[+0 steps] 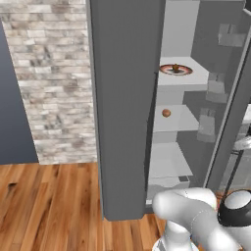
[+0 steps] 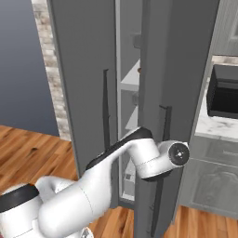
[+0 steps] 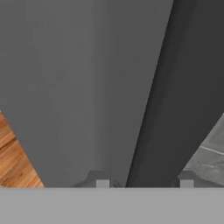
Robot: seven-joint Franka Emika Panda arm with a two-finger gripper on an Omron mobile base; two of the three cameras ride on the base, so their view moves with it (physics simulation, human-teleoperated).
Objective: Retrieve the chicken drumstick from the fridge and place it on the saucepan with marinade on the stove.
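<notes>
1. Where the left base view looks in from the side, the tall dark grey two-door fridge [image 1: 126, 98] has its left door shut and its right door swung open, with white shelves showing inside.
2. On the upper shelf sits a round dish with a red-brown rim [image 1: 175, 70], and a small reddish-brown lump rests in the middle of it.
3. On the shelf below, near its front left edge, lies a small brown rounded piece [image 1: 166, 113], well apart from the dish.
4. One of these two should be the chicken drumstick, but both are too small to tell which. Either way it lies inside the fridge, untouched by the arm.
5. Grey door bins [image 1: 215, 88] are stacked one above another on the inner face of the open door.
6. From the right base view, the white arm reaches forward and its wrist [image 2: 173, 154] sits against the near edge of the open door, just beside that door's long thin dark handle [image 2: 164, 135].
7. Along the hand view, the gripper [image 3: 144, 183] stands with its two dark fingertips [image 3: 102, 183] apart. A dark vertical band of the door runs between them, closer to the right tip, and nothing is clamped (a sliver of grey door shows beside the left tip).
8. A black microwave [image 2: 225, 93] sits on the pale marble counter [image 2: 211, 126] right of the fridge.
9. Warm wooden flooring [image 1: 44, 206] lies on the near left, and a pale brick wall [image 1: 54, 73] stands behind it.
</notes>
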